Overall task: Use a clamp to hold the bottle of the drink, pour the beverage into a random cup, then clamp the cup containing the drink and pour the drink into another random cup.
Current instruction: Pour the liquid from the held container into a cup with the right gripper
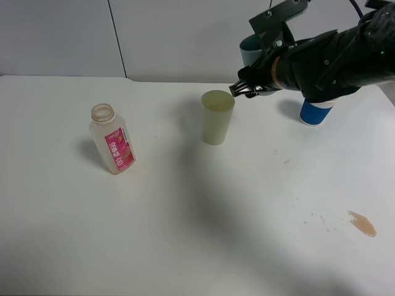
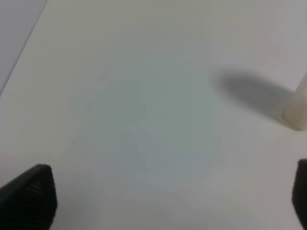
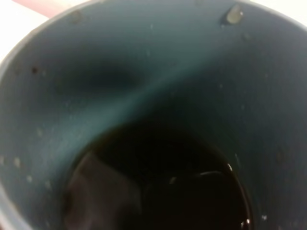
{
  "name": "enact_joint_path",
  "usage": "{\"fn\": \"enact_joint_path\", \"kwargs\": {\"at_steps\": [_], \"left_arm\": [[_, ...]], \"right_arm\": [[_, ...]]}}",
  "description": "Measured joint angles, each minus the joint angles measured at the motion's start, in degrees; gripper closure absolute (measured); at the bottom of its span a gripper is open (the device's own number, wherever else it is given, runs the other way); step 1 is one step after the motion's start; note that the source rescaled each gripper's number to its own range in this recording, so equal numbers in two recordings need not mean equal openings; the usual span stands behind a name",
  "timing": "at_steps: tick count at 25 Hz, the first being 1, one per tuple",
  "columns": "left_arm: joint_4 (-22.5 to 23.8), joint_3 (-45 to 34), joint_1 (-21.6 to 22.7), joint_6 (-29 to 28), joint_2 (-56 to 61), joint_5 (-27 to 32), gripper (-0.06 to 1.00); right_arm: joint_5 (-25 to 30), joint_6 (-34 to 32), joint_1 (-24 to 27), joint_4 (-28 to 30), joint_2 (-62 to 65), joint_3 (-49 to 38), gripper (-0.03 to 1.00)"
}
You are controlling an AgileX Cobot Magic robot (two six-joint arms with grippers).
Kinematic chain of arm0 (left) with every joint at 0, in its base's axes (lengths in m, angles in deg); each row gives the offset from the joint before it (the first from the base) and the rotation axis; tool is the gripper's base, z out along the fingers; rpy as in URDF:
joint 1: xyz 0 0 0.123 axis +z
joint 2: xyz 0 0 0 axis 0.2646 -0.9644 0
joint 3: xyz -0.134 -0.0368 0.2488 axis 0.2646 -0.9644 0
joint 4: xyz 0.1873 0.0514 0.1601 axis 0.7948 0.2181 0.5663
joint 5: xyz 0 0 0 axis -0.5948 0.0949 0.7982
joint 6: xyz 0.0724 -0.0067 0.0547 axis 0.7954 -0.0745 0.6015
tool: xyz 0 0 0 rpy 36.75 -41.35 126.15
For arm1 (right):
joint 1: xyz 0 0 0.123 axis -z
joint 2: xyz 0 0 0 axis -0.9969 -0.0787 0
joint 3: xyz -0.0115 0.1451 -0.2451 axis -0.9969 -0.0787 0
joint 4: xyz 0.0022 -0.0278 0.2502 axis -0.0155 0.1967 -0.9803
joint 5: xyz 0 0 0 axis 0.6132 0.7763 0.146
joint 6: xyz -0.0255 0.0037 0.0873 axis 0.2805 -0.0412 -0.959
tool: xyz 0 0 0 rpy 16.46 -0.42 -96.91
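Right gripper (image 1: pixel 245 88) is clamping shut on the teal cup (image 3: pixel 144 96), dark drink (image 3: pixel 158 191) pooling inside. The pale cup (image 1: pixel 217 117) is standing just beside its fingertips. The bottle (image 1: pixel 112 139), pink label (image 1: pixel 120 150) unreadable, is standing well beyond. Left gripper (image 2: pixel 165 196) is gaping wide, empty.

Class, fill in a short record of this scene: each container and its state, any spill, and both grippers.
bottle: uncapped, standing, left side
pale cup: standing, centre
teal cup: raised in grip, dark drink inside
blue cup: standing, right side, partly hidden
spill: small brownish puddle, front right
left gripper: open, empty
right gripper: shut on teal cup
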Motion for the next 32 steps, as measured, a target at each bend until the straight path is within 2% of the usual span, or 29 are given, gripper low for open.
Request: {"fn": "enact_joint_path", "kwargs": {"at_steps": [5, 9, 21, 32], "left_arm": [[0.0, 0.0, 0.0, 0.0, 0.0, 0.0, -0.06], [0.0, 0.0, 0.0, 0.0, 0.0, 0.0, -0.06], [0.0, 0.0, 0.0, 0.0, 0.0, 0.0, -0.06], [0.0, 0.0, 0.0, 0.0, 0.0, 0.0, -0.06]], "right_arm": [[1.56, 4.72, -1.53, 0.0, 0.0, 2.02, 0.95], [2.45, 10.97, -2.7, 0.0, -1.08, 2.54, 0.95], [7.45, 23.78, -3.02, -0.04, -1.23, 2.54, 0.95], [7.94, 31.9, -3.16, -0.04, -1.23, 2.6, 0.95]]}}
